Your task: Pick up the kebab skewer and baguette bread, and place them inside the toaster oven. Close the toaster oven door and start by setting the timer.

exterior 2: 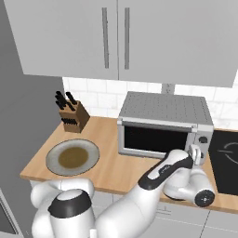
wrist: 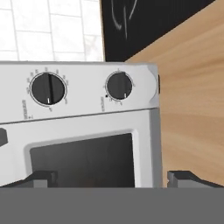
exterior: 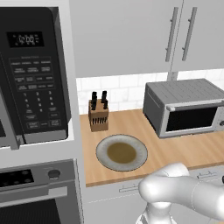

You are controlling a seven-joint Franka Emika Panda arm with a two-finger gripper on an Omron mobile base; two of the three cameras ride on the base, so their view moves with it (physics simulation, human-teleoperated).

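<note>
The toaster oven stands on the wooden counter with its door shut upright. My gripper hovers just in front of the oven's right-hand control panel. In the hand view, which is rolled, the panel's two round knobs face me above the door's dark window. The gripper is open, its fingertips wide apart with nothing between them. The kebab skewer and baguette bread are hidden.
A round plate with a brown centre lies on the counter left of the oven. A knife block stands behind it. The black microwave is at left, and a black cooktop lies right of the oven.
</note>
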